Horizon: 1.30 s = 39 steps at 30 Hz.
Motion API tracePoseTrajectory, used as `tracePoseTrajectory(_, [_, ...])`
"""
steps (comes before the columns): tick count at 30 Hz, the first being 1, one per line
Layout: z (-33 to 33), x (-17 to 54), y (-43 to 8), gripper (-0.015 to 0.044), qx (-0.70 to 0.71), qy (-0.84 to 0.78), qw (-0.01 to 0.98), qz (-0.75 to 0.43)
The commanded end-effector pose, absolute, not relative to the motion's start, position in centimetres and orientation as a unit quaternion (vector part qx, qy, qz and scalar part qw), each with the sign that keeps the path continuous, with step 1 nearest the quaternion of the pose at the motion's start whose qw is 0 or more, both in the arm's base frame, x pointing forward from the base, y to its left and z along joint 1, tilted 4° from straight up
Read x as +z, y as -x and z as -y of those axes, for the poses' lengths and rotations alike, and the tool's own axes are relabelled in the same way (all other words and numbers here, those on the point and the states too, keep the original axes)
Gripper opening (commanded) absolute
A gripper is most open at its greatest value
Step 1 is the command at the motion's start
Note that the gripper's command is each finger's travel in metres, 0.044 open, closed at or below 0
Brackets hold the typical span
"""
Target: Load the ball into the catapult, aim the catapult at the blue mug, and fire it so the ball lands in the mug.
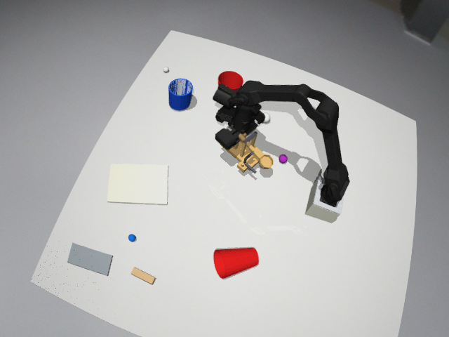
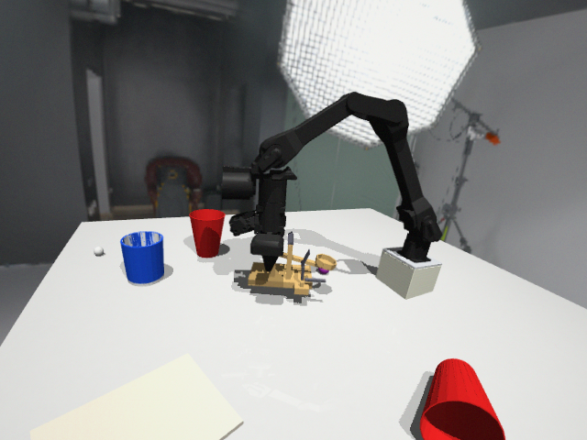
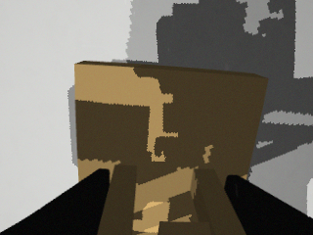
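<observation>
Around tan wooden uprights, the end effector point(image 2: 269, 266) point(image 3: 168, 182) grips.

Our arm point(image 1: 327, 109) point(image 2: 350, 106) arches up from its base near the counter's right edge; our claw point(image 2: 269, 265) point(image 3: 168, 182) points straight down, closed on something wooden.

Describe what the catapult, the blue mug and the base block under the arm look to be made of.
Catapult: probably matte wood, going by its plain tan, squared beams; grain isn't visible.
Blue mug: glazed ceramic or plastic, unclear which; its wall is streaked with patchy white and blue on the inside.
Base block: possibly painted; material uncertain, with flat off-white faces.
</observation>
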State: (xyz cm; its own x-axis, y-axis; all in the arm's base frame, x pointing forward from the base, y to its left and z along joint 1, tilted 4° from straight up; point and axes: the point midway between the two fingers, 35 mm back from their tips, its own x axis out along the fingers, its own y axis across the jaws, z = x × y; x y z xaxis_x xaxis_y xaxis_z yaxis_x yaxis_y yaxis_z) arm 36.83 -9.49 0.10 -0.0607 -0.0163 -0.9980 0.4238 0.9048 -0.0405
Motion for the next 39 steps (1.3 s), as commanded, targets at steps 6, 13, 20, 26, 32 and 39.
tracePoseTrajectory(6, [9.6,1.3,-37.6,0.0,-0.165,-0.144,0.682,-0.698])
tracePoseTrajectory(13, [9.7,0.2,-37.6,0.0,-0.165,-0.144,0.682,-0.698])
tracePoseTrajectory(20, [9.7,-1.0,-37.6,0.0,-0.165,-0.144,0.682,-0.698])
tracePoseTrajectory(26, [9.7,-2.0,-37.6,0.0,-0.165,-0.144,0.682,-0.698])
tracePoseTrajectory(32, [9.7,-2.9,-37.5,0.0,-0.164,-0.144,0.682,-0.698])
tracePoseTrajectory(39, [9.7,-2.8,-37.4,0.0026,-0.165,-0.144,0.677,-0.702])
